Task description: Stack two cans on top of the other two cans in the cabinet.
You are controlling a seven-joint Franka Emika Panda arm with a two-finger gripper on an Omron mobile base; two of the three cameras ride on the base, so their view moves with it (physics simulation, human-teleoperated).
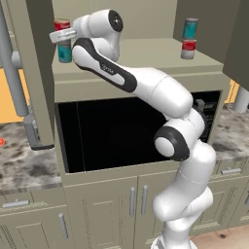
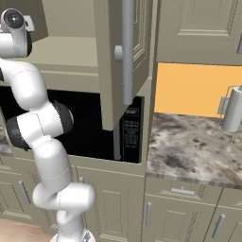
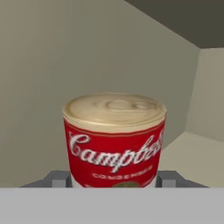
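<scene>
The end effector (image 3: 114,178) has its two grey fingertips (image 3: 59,178) either side of the red cylindrical can with the white script band and pale metal lid (image 3: 114,140), pinching it low on the body. In the left base view that red can (image 1: 62,25) sits on top of a teal cylindrical can (image 1: 64,52), right at the left end of the beige open-fronted wall cabinet's shelf (image 1: 141,51), close beside the cabinet's left side wall and near the front lip. Over on the right end of the same shelf, a second teal can (image 1: 190,29) stands on a second red-and-white can (image 1: 188,49), near the front edge and well apart from the first stack. Between the two stacks the shelf lies bare and open. Behind the held can, plain beige left side wall, with the corner of the cabinet off to the right. Below the shelf is the black microwave front (image 1: 116,131), then the mottled stone table (image 1: 24,165) spreading left.
</scene>
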